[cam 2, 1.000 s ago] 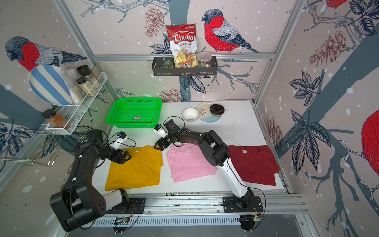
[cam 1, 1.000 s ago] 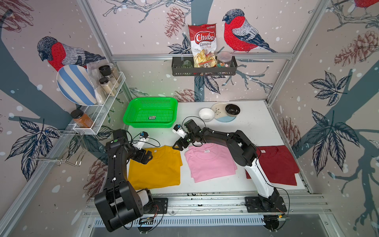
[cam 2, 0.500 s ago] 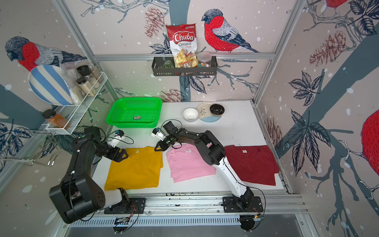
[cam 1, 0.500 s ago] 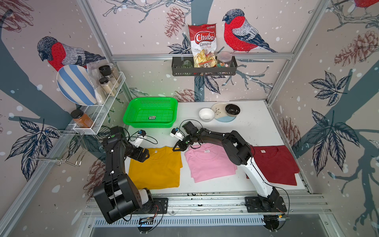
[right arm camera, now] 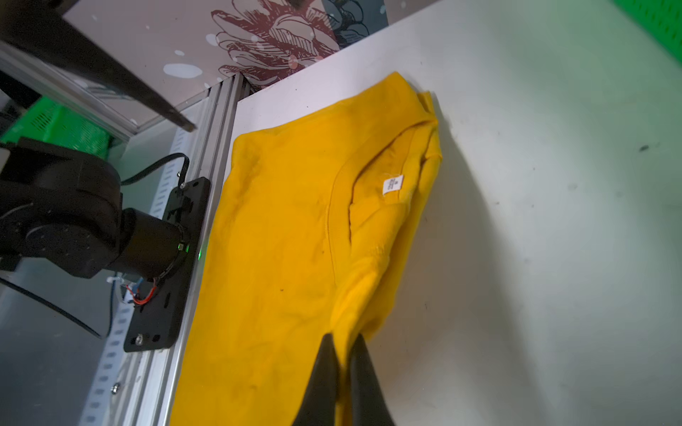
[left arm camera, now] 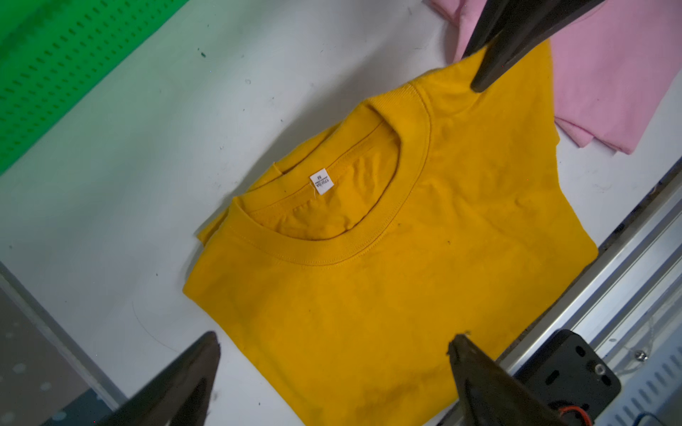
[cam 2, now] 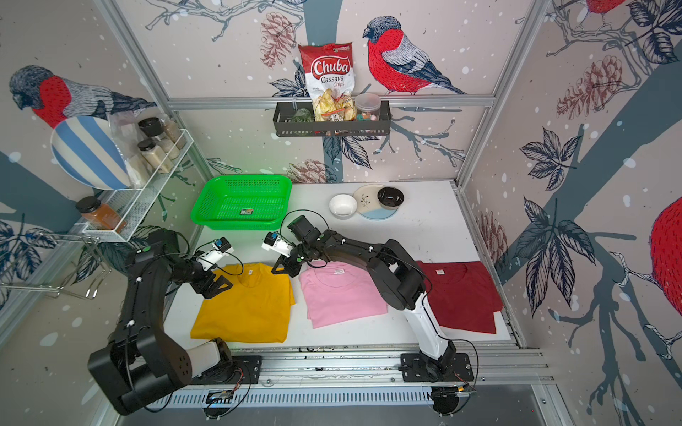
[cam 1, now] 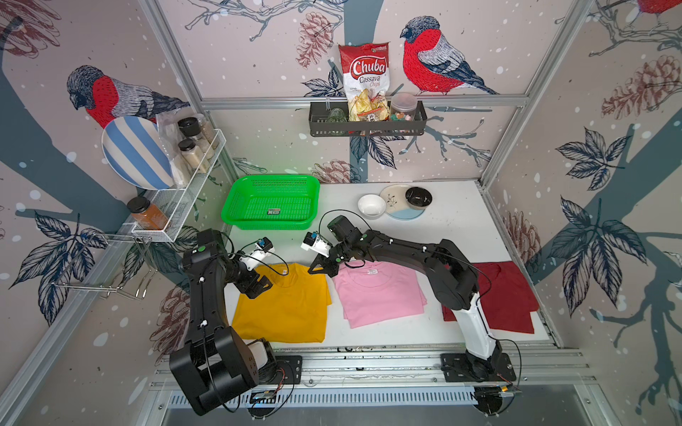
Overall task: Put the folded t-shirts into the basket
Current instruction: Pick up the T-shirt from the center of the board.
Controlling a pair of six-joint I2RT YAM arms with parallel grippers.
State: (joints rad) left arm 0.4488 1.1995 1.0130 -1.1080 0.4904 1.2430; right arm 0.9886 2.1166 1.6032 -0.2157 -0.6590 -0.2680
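The right gripper (right arm camera: 343,337) has clamped the yellow t-shirt (right arm camera: 280,239) by its corner.

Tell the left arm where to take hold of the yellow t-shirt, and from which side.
Best bet: pinch the collar-edge corner of the yellow t-shirt on the left arm's side, coming in from that outer edge, low along the table. The folded layers end together there, the right gripper pinches the opposite collar corner, and the open left gripper hovers close.
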